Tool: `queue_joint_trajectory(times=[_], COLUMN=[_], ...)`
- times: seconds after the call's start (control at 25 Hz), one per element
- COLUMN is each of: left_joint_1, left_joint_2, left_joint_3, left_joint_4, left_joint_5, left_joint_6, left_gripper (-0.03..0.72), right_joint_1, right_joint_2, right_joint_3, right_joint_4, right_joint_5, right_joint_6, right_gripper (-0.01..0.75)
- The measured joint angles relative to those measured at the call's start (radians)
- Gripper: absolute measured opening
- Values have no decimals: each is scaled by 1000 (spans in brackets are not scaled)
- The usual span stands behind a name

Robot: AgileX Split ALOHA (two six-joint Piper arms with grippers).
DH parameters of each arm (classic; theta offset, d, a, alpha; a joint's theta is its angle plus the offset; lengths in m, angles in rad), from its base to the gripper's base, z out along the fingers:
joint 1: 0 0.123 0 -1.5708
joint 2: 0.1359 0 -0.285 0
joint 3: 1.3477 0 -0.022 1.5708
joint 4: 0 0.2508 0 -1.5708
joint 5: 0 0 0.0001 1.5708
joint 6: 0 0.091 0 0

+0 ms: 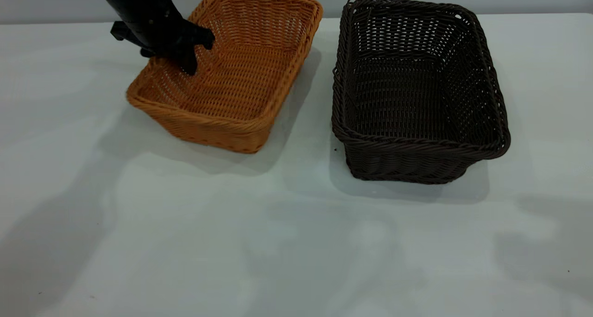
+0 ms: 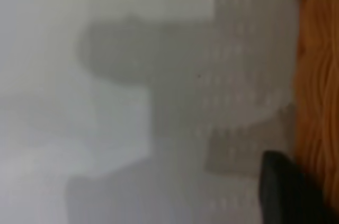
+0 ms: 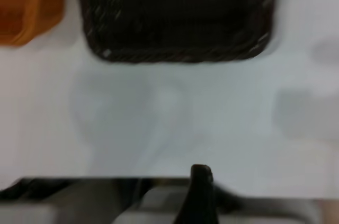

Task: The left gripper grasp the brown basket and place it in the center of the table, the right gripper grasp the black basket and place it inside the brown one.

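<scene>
Left gripper [image 1: 185, 60] on the brown basket's rim; black basket untouched.

Exterior view: the gripper pinches the left long wall of the brown basket [image 1: 241, 76], which sits at the counter's [image 1: 296, 243] far-left edge, long axis running near-to-far and skewed. The black basket [image 1: 417, 94] stands just beside it, far right, near-to-far. A thin wall grip may tilt or slip on lifting.
Left wrist view: orange weave [image 2: 318, 75], one finger beside it.
Right wrist view: the right gripper [image 3: 200, 192] hangs well back; I cannot tell its state.
</scene>
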Motion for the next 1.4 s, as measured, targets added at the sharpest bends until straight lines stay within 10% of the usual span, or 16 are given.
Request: queue_joint_trajectory(times=[0.56, 1.4], left_joint_1=[35, 35], left_joint_2=[-251, -275], left_joint_3=[0, 0], left_joint_4=[30, 35], left_joint_5=[5, 17], left_joint_6=[48, 122], left_gripper=[78, 78], right_joint_1=[232, 242], right_joint_2=[515, 965], right_joint_3=[-7, -164], right_joint_4=[787, 1239], right_joint_5=[-124, -337], right_joint_6=[-61, -340], right_gripper=[573, 538])
